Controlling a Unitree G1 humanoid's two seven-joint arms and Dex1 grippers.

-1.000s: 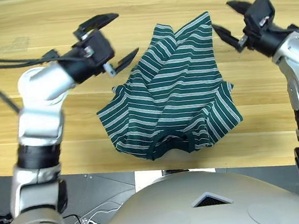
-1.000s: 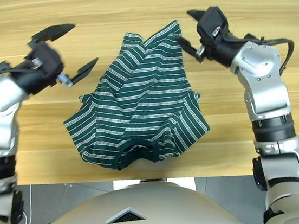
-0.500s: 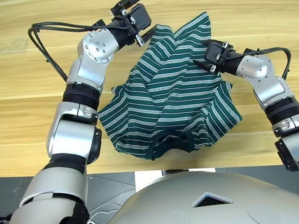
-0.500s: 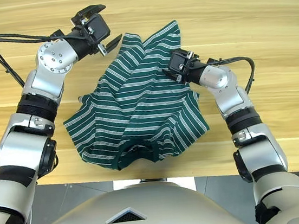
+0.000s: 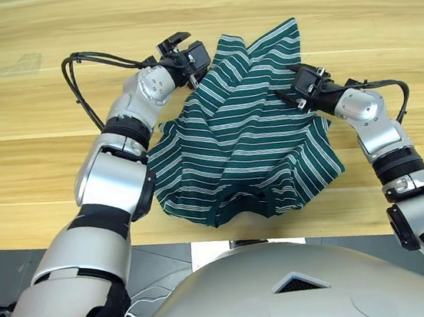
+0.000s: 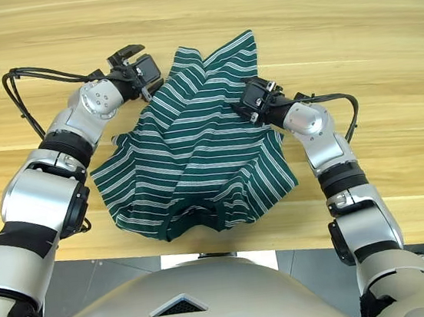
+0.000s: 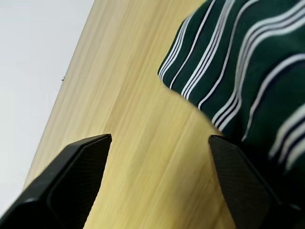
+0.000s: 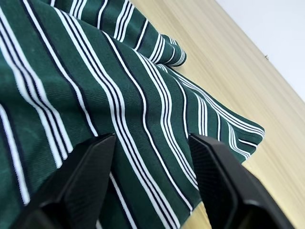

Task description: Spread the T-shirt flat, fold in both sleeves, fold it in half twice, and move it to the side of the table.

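A dark green T-shirt [image 5: 241,139] with white stripes lies loosely spread out, with some folds and wrinkles, on the wooden table [image 5: 51,170]. My left gripper [image 5: 182,55] is low at the shirt's far left edge, open, with bare wood between its fingers. In the left wrist view one black finger [image 7: 238,181] sits against the striped cloth [image 7: 248,62]. My right gripper [image 5: 298,91] is down on the right side of the shirt, open. The right wrist view has striped fabric [image 8: 119,95] running under and between both fingers, with nothing pinched.
The table's front edge [image 5: 67,236] runs just below the shirt's near hem, with dark floor beyond it. Black cables [image 5: 78,74] loop off my left forearm over the table. Bare wood stretches to the left, the right and beyond the shirt.
Both arms have come in from the sides. The left gripper dropped to the shirt's far left edge. The right gripper moved from beside the shirt onto its right side.
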